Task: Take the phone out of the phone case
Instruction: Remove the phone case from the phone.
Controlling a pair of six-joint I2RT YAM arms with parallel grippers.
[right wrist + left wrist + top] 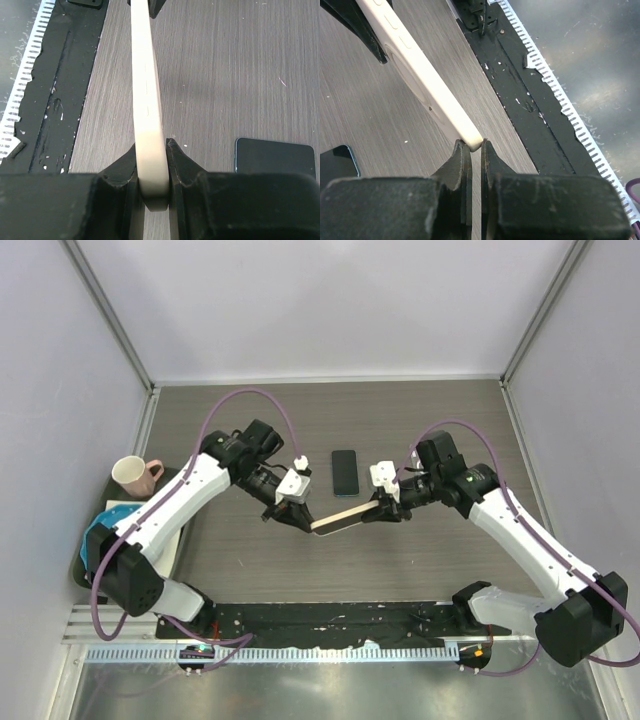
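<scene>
phone case (343,518), cream-coloured and empty, hangs in the air over the wood-grain table (440,570), stretched between the two grippers and tilted, its left end lower and nearer the arm bases than its right end.

the right gripper (377,508) has the case's right end edge-on between its jaws. they stand only a narrow way apart, as wide as the case is thick, and both fingers press flat against its sides in the right wrist view.

the left gripper (312,528) meets the case at the opposite end. in the left wrist view its jaws are drawn almost together, with only a slit between them, and the rounded corner of the case is nipped between the very fingertips (462,150). the hold is shallow, on the corner only.

the phone (345,472), dark with its screen up, lies flat on the table just beyond the case, on the side away from the arm bases and clear of both grippers. it shows at the lower left of the left wrist view and the lower right of the right wrist view, nothing touching it.

well to the left of the case stands a cream mug (130,475) with a pink handle, and nearer than the mug a blue dish (100,530). a black strip (330,618) runs along the table edge on the near side of the case.
</scene>
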